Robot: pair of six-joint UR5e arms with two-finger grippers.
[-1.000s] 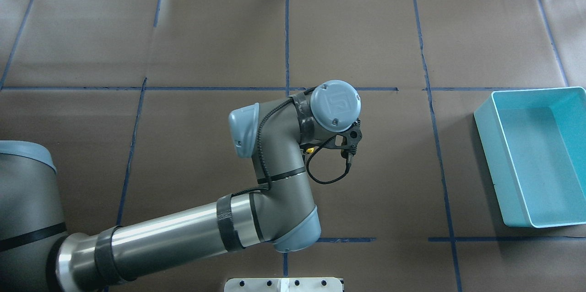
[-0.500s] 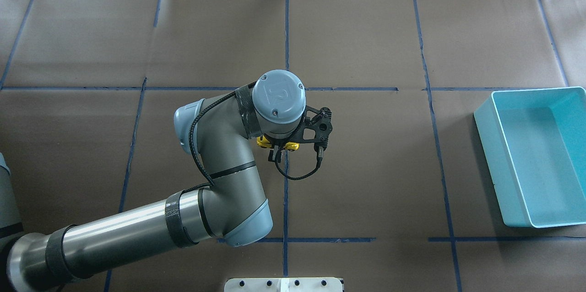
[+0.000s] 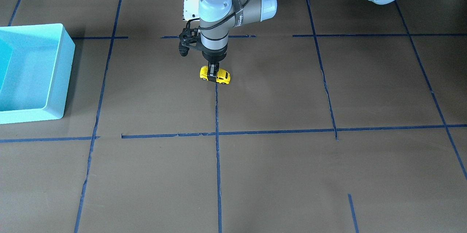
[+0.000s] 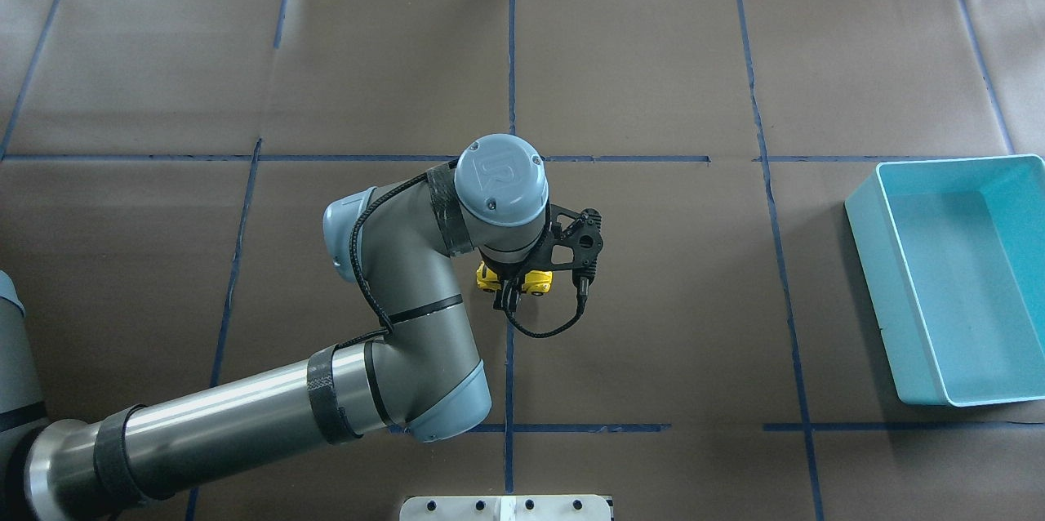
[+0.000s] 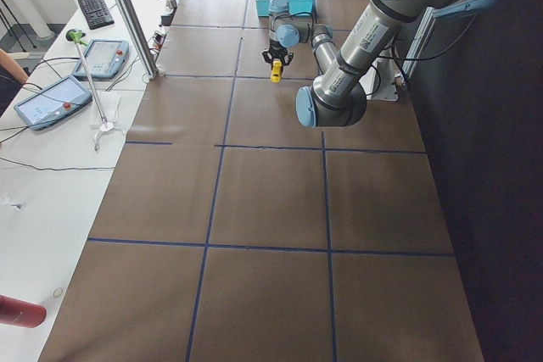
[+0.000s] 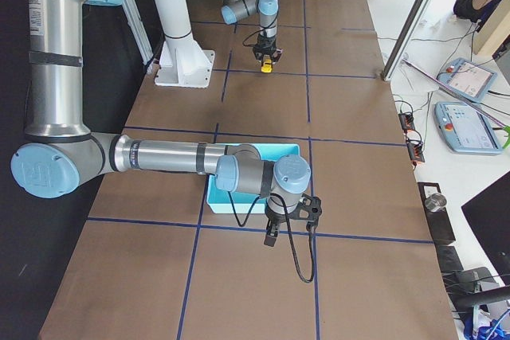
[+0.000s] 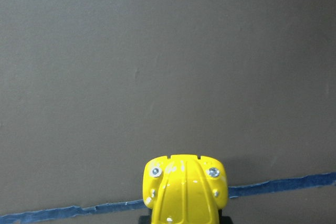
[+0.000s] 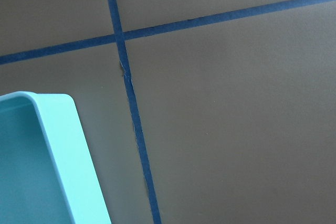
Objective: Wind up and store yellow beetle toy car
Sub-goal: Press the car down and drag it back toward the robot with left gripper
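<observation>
The yellow beetle toy car [image 3: 220, 76] sits low on the brown table by a blue tape line near the middle. My left gripper [image 3: 212, 75] points straight down and is shut across the car's body. The car also shows in the overhead view [image 4: 535, 279] under the wrist, and its hood fills the bottom of the left wrist view [image 7: 185, 190]. The turquoise bin [image 4: 886, 300] stands empty at the table's right end. My right gripper [image 6: 271, 236] hangs beside the bin in the exterior right view only; I cannot tell if it is open.
The table is covered in brown paper with a grid of blue tape lines. The bin's rim [image 8: 58, 156] shows in the right wrist view. A white mounting plate [image 4: 506, 507] lies at the near table edge. Cables and operator tablets [image 5: 51, 99] lie beyond the far edge.
My left gripper carried the car left along the table, then back a little to the right and nearer the robot. The bin has not moved.
</observation>
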